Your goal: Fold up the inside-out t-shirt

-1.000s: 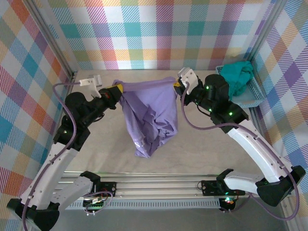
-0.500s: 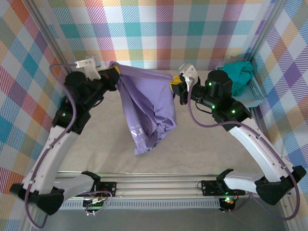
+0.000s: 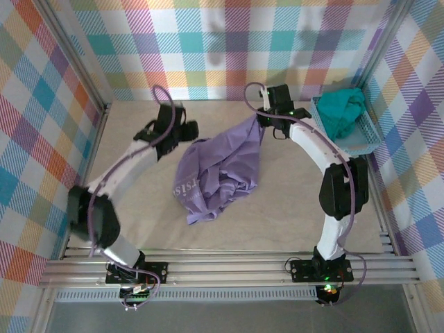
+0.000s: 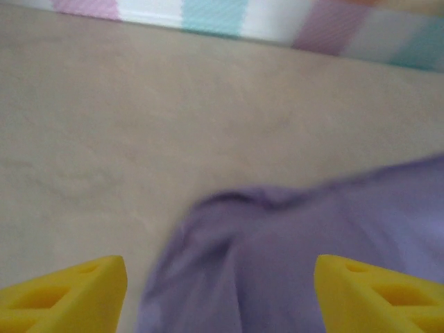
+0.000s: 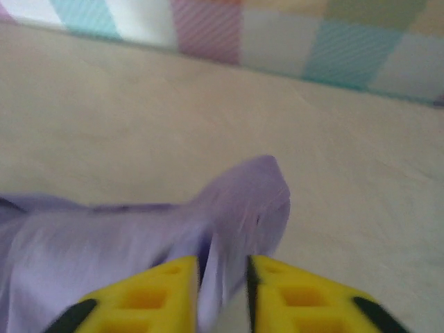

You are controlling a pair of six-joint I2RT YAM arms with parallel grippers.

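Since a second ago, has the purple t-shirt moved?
Yes. The t-shirt has dropped from the left tool onto the table, its left corner further from the back wall.

The right gripper (image 5: 223, 269) shows two yellow fingers (image 5: 156, 298) at the bottom edge, close together, with a strip of the purple t-shirt (image 5: 132, 236) in the narrow gap; whether they pinch it is unclear. The blurred cloth spreads left and rises to a rounded peak over the beige table (image 5: 354, 201), below a plaid wall (image 5: 208, 31)
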